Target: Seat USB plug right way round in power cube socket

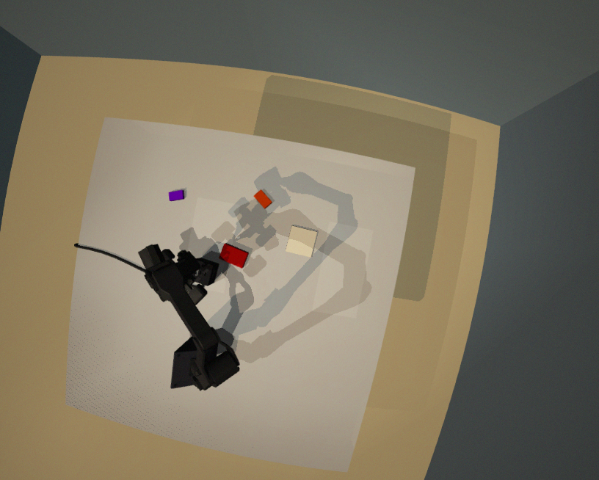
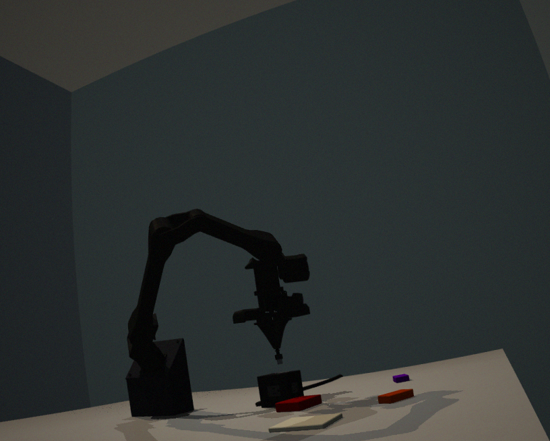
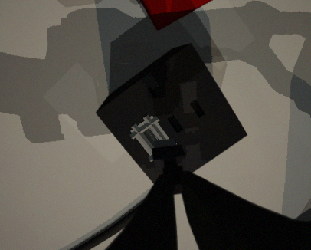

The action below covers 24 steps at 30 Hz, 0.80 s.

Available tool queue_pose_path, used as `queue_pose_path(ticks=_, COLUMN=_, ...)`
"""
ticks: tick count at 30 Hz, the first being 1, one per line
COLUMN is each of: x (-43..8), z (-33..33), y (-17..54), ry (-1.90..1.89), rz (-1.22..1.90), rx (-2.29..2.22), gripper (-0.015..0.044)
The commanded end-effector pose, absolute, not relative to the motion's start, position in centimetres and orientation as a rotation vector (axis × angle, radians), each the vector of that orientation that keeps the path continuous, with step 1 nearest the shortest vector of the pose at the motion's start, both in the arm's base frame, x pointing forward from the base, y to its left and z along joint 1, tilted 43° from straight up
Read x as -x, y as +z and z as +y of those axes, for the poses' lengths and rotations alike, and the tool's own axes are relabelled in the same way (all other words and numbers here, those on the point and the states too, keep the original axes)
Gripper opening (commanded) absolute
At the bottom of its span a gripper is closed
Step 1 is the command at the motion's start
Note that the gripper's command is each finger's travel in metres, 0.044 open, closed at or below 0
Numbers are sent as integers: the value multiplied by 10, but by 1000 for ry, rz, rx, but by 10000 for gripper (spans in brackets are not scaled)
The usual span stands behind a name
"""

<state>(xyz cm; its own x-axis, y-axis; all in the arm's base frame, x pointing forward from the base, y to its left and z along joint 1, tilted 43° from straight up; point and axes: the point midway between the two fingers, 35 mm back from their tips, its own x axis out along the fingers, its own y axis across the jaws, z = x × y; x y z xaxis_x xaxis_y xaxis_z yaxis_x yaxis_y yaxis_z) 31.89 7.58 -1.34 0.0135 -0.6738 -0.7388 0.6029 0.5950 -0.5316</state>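
The black power cube [image 2: 279, 388] [image 3: 199, 115] stands on the table beside the arm's base. In the top view the arm hides most of it. The metal-framed socket [image 3: 139, 132] on its top is empty. My gripper [image 2: 278, 353] [image 3: 175, 182] points straight down a short way above the cube and is shut on the USB plug [image 2: 278, 359] [image 3: 165, 147]. The plug hangs clear of the cube, a little off from the socket in the wrist view. I cannot tell which way round the plug is turned.
The cube's black cable [image 1: 107, 254] [image 2: 323, 381] runs off toward the table edge. A red block [image 1: 233, 255] [image 2: 298, 402] [image 3: 172, 9] lies right beside the cube. An orange block [image 1: 262, 198] [image 2: 395, 395], a purple block [image 1: 175, 194] [image 2: 400, 377] and a cream tile [image 1: 301, 241] [image 2: 306, 421] lie farther off.
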Motion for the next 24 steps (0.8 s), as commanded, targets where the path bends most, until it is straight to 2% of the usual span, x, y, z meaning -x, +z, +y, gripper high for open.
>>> queue_pose_path(ticks=1, x=-319, z=76, y=-14, ry=-1053, rz=1149, rx=-4, gripper=0)
queue_pose_path(ticks=24, x=-319, z=76, y=-14, ry=-1363, rz=795, rx=-478, gripper=0)
